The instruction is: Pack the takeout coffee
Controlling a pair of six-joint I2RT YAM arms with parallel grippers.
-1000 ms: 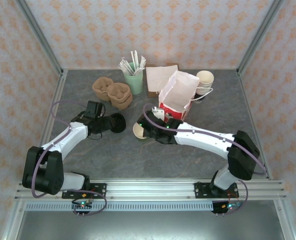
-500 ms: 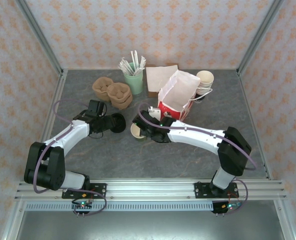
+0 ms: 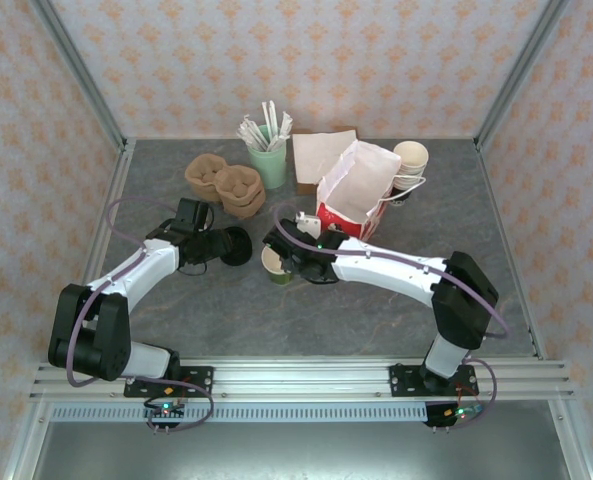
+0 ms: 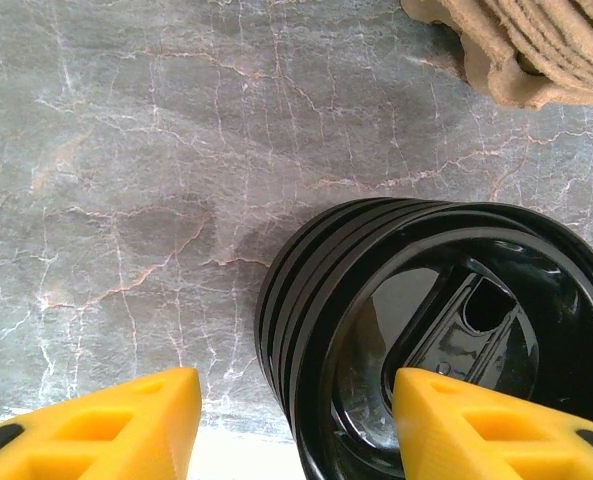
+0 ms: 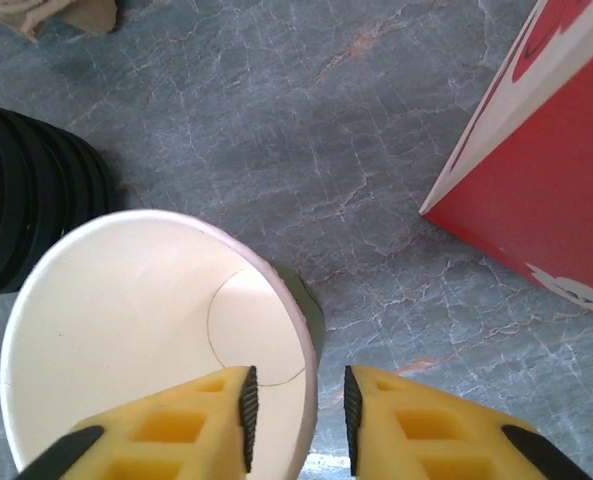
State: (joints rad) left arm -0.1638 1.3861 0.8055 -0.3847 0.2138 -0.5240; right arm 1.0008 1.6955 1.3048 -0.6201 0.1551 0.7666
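Observation:
A small dark green paper cup (image 3: pixel 273 262) stands lidless on the table, its cream inside (image 5: pixel 136 330) facing up; no lidded cup is in view. My right gripper (image 5: pixel 296 410) straddles the cup's right wall, one finger inside and one outside, open with a small gap on each side of the rim. A low pile of black lids (image 4: pixel 446 330) lies just left of the cup (image 3: pixel 234 244). My left gripper (image 4: pixel 296 420) is open around the near edge of that pile. The red-and-white paper bag (image 3: pixel 354 195) stands open behind the cup.
A stack of cream-rimmed cups (image 3: pixel 410 160) is right of the bag. Brown pulp trays (image 3: pixel 226 183), a green cup of straws (image 3: pixel 268 160) and paper napkins (image 3: pixel 316 150) sit at the back. The bag's red corner (image 5: pixel 546 150) is close to my right gripper.
My right arm has swung left and farther in over the green cup, and the cup has shifted slightly left. The left gripper stays at the lids.

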